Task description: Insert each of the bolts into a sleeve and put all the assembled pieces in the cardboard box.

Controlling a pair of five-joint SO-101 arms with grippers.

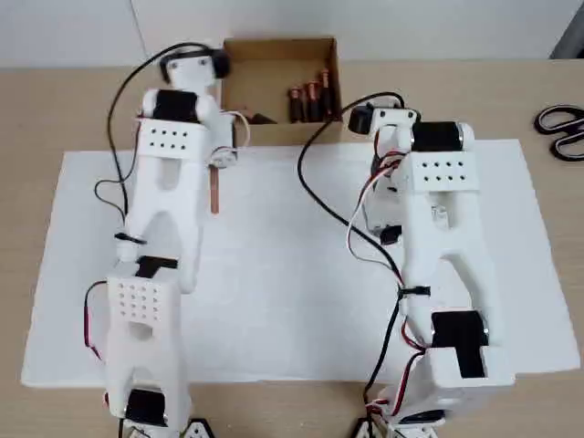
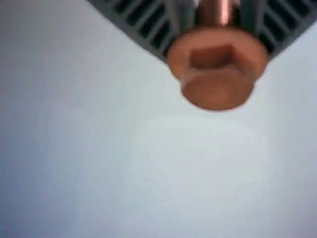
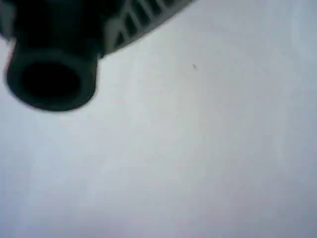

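Note:
My left gripper [image 1: 217, 162] is shut on a copper bolt [image 1: 215, 190] that hangs upright over the white sheet, just in front of the cardboard box [image 1: 235, 100]. In the left wrist view the bolt's hex head [image 2: 217, 69] points at the camera, with ribbed fingers [image 2: 143, 22] at its shank. My right gripper [image 1: 387, 219] hovers over the sheet's middle right, shut on a black sleeve [image 1: 391, 234]. The sleeve [image 3: 52, 82] shows its open end beside a ribbed finger [image 3: 143, 17]. Several assembled copper and black pieces [image 1: 308, 100] lie in the box.
A white sheet [image 1: 292, 292] covers the wooden table under both arms. Scissors [image 1: 561, 128] lie at the far right edge. Black cables [image 1: 319, 196] loop between the arms and near the box.

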